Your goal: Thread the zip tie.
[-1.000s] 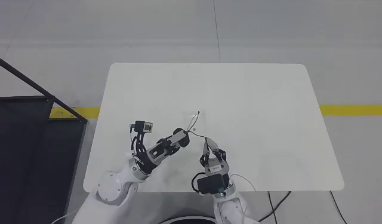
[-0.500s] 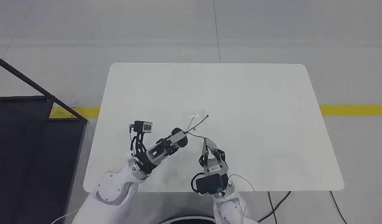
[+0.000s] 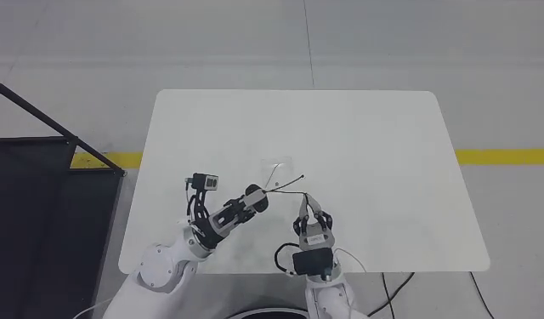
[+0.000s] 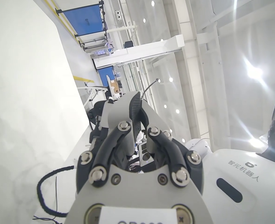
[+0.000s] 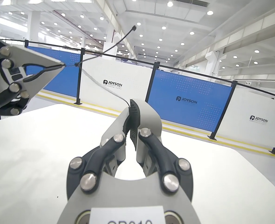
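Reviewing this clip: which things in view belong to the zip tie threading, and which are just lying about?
Part of the job:
zip tie, held between the two grippers
left gripper, shut on it
right gripper, shut on it

Just surroundings:
white table
blue partition panels
yellow floor line
dark screen beside the table

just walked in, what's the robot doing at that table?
The two-armed robot is holding a thin black zip tie in the air above the white table. The left claw is shut on one part of it and the right claw on another. The tie spans between them, with one end sticking up free. Can't tell if it's threaded yet.
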